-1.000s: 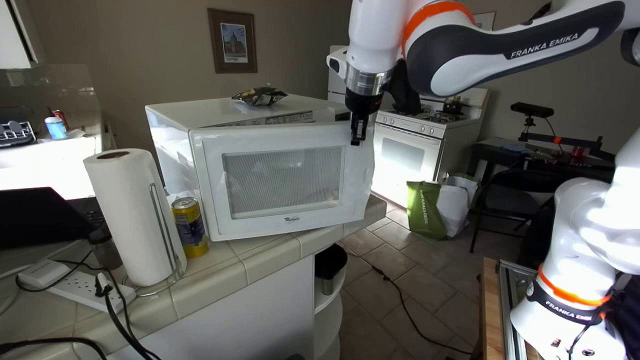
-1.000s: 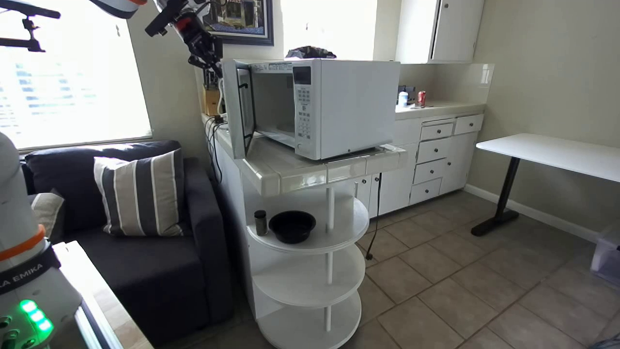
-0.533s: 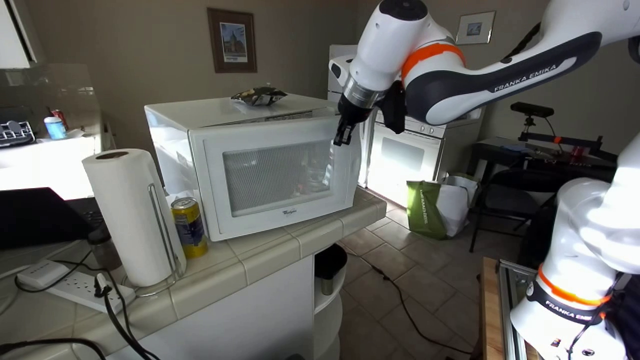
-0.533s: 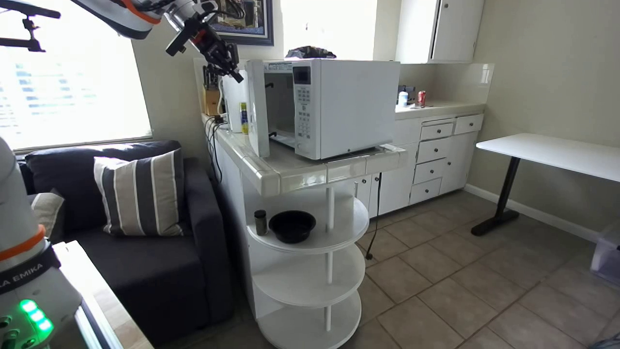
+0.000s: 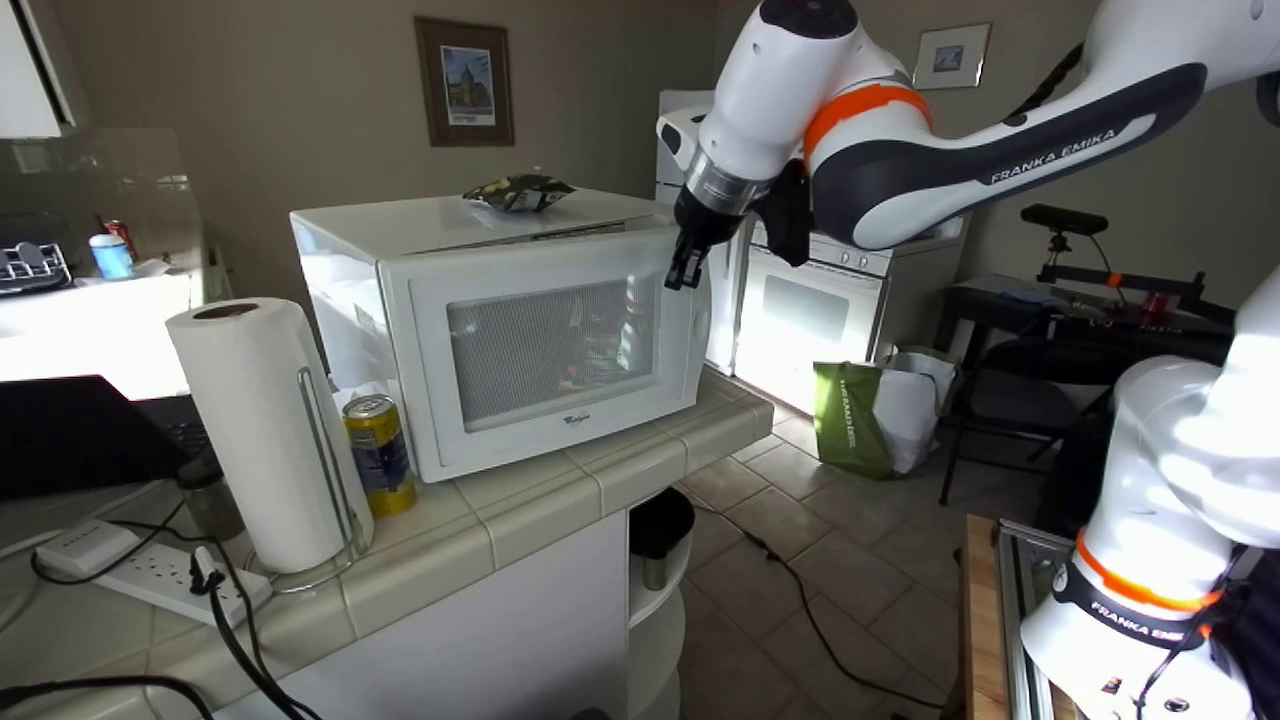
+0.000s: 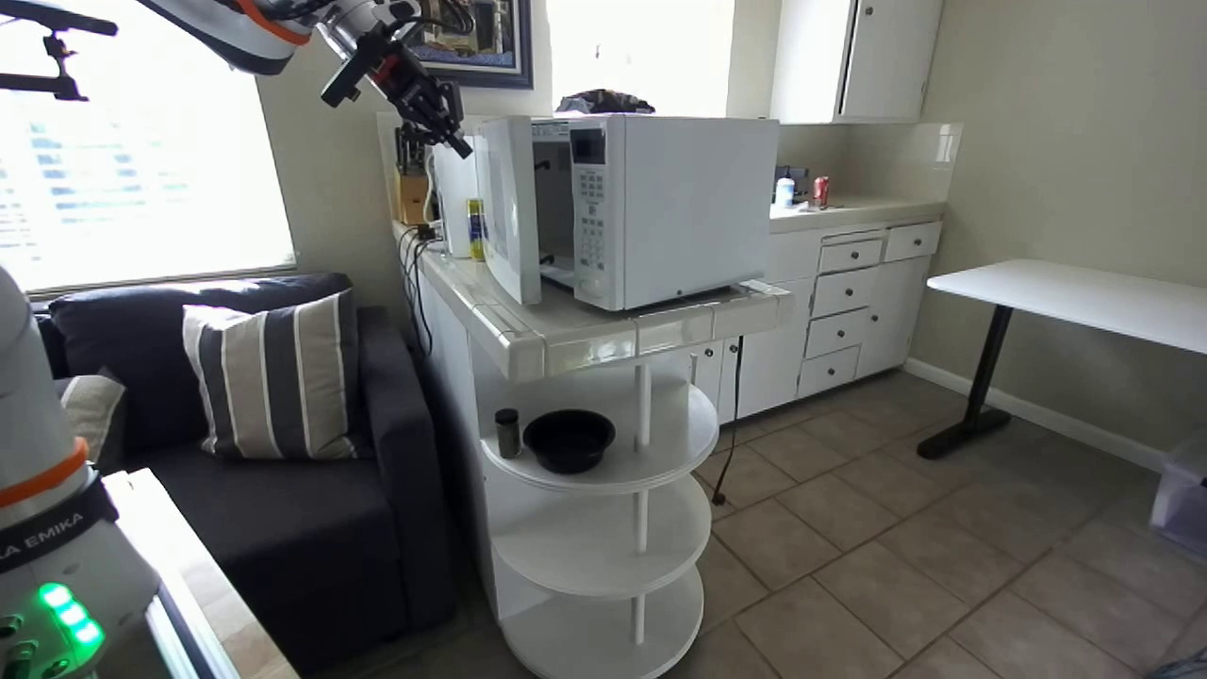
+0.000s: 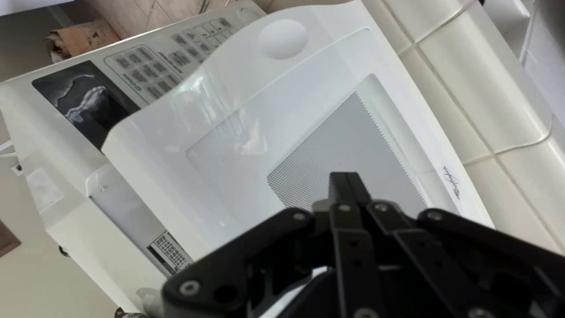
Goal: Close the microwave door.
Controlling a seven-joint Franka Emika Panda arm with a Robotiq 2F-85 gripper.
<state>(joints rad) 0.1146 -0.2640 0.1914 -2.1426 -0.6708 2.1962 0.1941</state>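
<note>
- Pointing down and left in an exterior view: gripper, tips overlapping the upper right part of the microwave door. Contact unclear.
- Per wrist view: both fingers drawn together, no gap at the tips, nothing held.
- Microwave door: middle of the frame in both exterior views, part-open. Gap visible between its free edge and the keypad.
- Wrist view: door fills the center, its window behind the fingers, keypad along upper left. Printed label past the door edge, lower left.
- Microwave sits on a tiled counter; snack bag lying on top of it.
- Left of the door in an exterior view: paper towel roll on its stand, yellow can just beside it, between roll and door. Power strip lower left, cords plugged in.
- Arm spans the upper right, partly hiding the oven.
- Shopping bags on the floor, right of center.
- Under the counter in an exterior view: black bowl on the upper round shelf, small jar just left of it.
- Sofa at left with striped pillow; white table at right.
- Back counter, right of center: bottle, red can.
</note>
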